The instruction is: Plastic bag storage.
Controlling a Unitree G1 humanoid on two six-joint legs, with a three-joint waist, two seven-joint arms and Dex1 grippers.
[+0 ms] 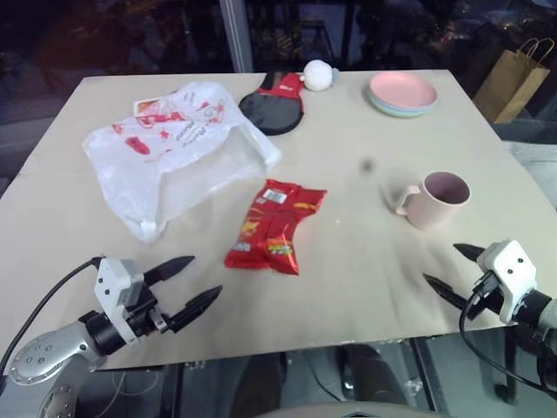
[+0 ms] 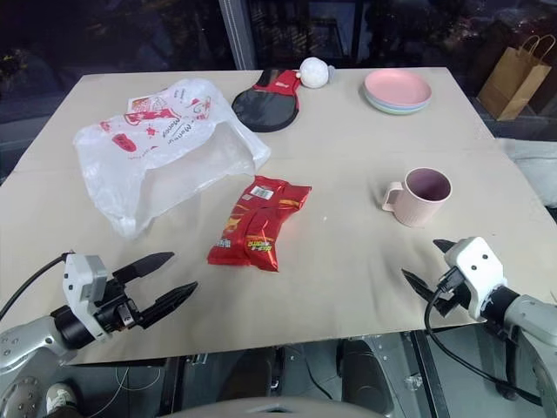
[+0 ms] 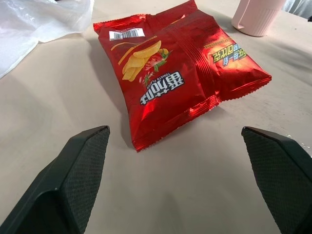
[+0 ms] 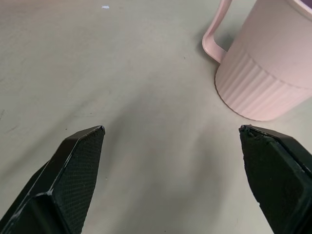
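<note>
While both arms hover low over the near edge of the table (image 1: 348,287), the left gripper (image 1: 193,283) and the right gripper (image 1: 451,270) each hold their black fingers spread wide with nothing between them. On the far left part of the table lies the plastic bag (image 1: 170,152), crumpled, translucent white with red print. Just beside its near right corner lies a red crisp packet (image 1: 277,225). A pink mug (image 1: 435,199) stands upright to the right, well apart from the bag.
</note>
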